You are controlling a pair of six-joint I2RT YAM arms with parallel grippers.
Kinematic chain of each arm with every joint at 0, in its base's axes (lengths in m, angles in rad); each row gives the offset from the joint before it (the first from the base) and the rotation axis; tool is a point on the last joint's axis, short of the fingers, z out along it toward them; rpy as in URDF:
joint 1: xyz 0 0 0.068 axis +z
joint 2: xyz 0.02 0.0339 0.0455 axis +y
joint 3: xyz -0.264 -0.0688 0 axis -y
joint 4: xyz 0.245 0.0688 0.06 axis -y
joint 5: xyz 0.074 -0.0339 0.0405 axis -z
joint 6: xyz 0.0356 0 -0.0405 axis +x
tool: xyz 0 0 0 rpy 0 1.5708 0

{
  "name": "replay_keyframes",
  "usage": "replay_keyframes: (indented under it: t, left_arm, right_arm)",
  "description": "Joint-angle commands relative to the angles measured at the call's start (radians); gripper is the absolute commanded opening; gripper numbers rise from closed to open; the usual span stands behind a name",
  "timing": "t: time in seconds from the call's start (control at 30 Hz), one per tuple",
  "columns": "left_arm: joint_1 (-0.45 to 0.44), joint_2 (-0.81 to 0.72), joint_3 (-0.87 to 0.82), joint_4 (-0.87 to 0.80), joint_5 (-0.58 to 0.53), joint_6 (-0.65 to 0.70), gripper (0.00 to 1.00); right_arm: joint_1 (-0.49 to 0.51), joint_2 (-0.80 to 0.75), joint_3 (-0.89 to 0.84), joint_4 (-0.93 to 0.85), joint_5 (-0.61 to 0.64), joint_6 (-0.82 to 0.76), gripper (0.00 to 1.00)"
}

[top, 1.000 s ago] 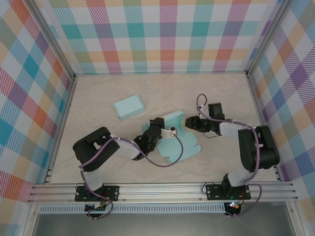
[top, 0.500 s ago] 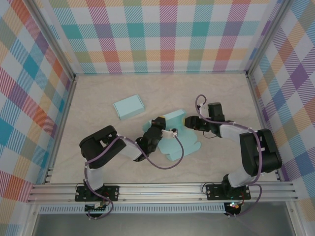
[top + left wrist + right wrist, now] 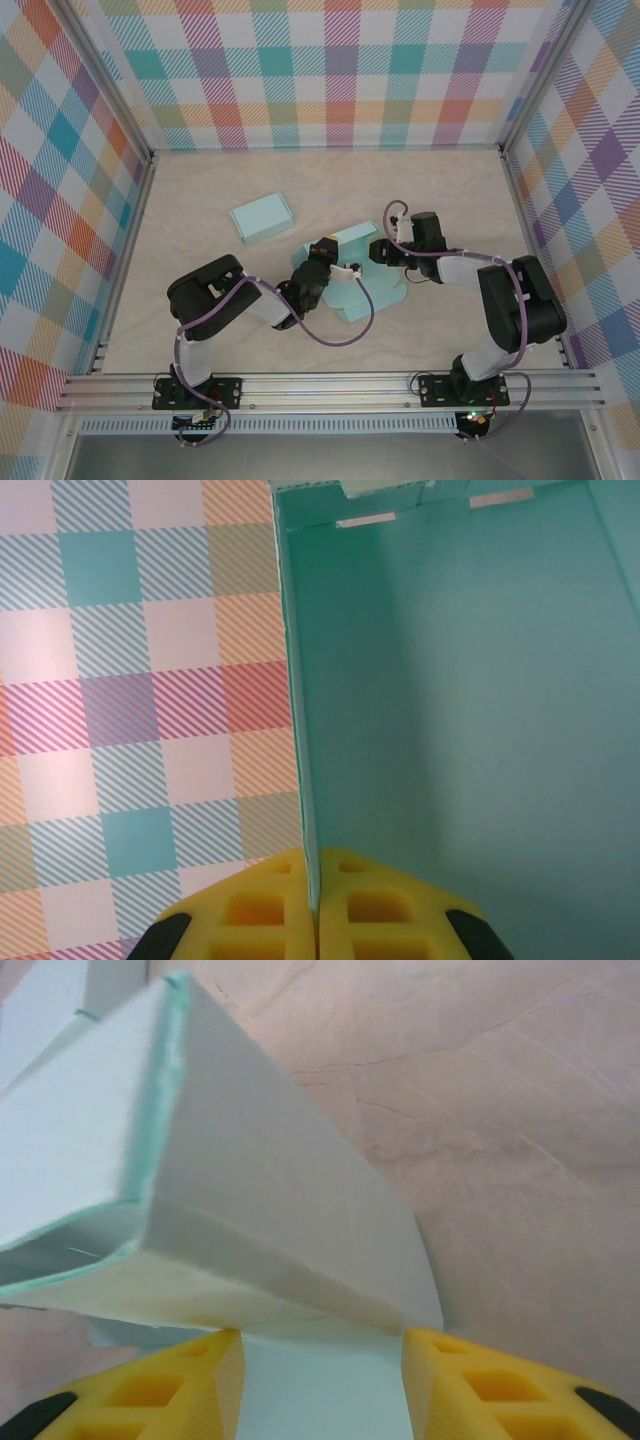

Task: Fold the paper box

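Teal paper box [image 3: 378, 290] sat half-formed just right of finished box [image 3: 262, 217] | left fingers [image 3: 260, 905] clamped its raised wall | right fingers [image 3: 190, 1380] stood apart, just short of a doubled-over wall | step: raising walls | next: probably needed right squeeze, left holding steady

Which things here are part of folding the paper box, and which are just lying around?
In the job: paper box; left gripper, pinching its wall; right gripper, just short of a flap.
Lying about: second light-blue box, apart on the table, to the far left.
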Motion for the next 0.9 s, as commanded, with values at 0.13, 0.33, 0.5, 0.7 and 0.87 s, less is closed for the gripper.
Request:
replay_keyframes:
  t: [0.13, 0.33, 0.5, 0.7, 0.87]
  left_arm:
    - [-0.015, 0.028, -0.017, -0.066, 0.016, 0.015, 0.00]
    - [-0.015, 0.020, -0.010, -0.114, 0.027, -0.012, 0.00]
    - [-0.014, 0.007, -0.006, -0.164, 0.037, -0.043, 0.00]
    - [-0.015, 0.003, -0.001, -0.173, 0.040, -0.053, 0.00]
    - [-0.016, -0.039, 0.004, -0.190, 0.051, -0.148, 0.00]
  right_arm:
    - [0.019, 0.091, 0.065, 0.088, 0.094, -0.037, 0.42]
    - [0.034, 0.111, 0.056, 0.197, 0.117, -0.060, 0.43]
    - [0.046, 0.107, 0.043, 0.246, 0.121, -0.093, 0.44]
    - [0.059, 0.121, 0.061, 0.236, 0.186, -0.118, 0.39]
    - [0.101, 0.132, 0.046, 0.249, 0.348, -0.121, 0.23]
